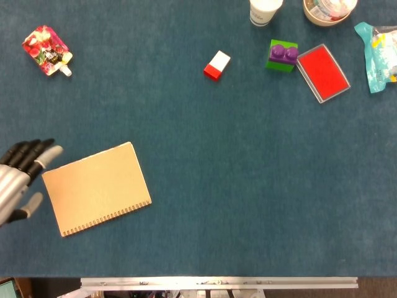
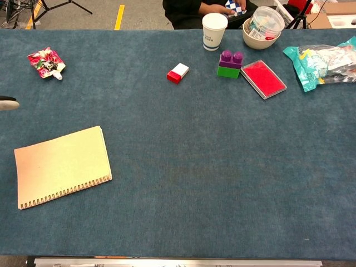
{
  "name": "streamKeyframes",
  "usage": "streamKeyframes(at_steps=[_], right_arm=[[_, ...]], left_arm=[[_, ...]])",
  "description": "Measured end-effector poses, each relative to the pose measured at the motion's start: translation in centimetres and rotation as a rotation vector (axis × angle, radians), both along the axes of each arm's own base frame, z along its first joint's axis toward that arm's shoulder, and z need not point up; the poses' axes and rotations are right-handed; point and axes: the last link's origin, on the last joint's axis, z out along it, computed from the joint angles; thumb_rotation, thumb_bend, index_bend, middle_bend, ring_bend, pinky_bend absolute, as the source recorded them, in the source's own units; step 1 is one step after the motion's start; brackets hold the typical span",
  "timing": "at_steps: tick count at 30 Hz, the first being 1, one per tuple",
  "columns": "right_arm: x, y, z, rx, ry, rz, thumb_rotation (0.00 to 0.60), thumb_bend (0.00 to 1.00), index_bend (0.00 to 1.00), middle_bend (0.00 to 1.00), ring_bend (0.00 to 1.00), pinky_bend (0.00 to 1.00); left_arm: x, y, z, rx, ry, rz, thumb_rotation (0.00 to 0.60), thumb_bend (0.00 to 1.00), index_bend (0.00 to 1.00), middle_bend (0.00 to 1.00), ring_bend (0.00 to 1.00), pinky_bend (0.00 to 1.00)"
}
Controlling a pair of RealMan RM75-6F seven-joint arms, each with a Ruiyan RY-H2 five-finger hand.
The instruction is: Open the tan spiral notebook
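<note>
I count one tan spiral notebook (image 1: 96,189), one pouch (image 1: 46,49), one eraser (image 1: 216,65), one cup (image 2: 214,30), one bowl (image 2: 260,31), one red case (image 1: 322,72).

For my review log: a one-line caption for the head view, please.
Left hand, fingers apart and holding nothing, beside the closed tan spiral notebook on the blue table.

Left hand (image 1: 18,177): appearance at the frame edge

You see a silver-grey ribbed metallic palm section, black fingers (image 1: 28,151) and pale grey rounded tips on two digits; your chest view shows only one pale fingertip with a dark band behind it at the left border.
</note>
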Motion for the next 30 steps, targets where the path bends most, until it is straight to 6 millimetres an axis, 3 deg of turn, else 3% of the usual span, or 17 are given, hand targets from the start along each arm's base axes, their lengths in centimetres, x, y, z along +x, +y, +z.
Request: streamKeyframes(at_steps=[8,22,30], right_arm=[[0.0,0.2,-0.6,0.022,-0.005,-0.004,0.6,0.39,0.36,0.37,0.23,0.29],[0.0,0.4,-1.0,0.039,-0.008,-0.002,0.6,0.39,0.36,0.37,0.23,0.29],[0.4,0.5,-1.1,0.041,-0.004,0.003,0.6,0.39,0.36,0.37,0.23,0.29]], left_arm=[[-0.4,-0.3,-2.3,-0.095,0.04,-0.092,0.6,0.26,0.0,0.0,0.0,0.05],[-3.1,-1.1,-5.6,-0.134,0.07,-0.136,0.6,0.26,0.0,0.0,0.0,0.03],[-5.0,-1.2,-6.2,-0.122,0.125,-0.158,0.6,0.26,0.0,0.0,0.0,0.03]])
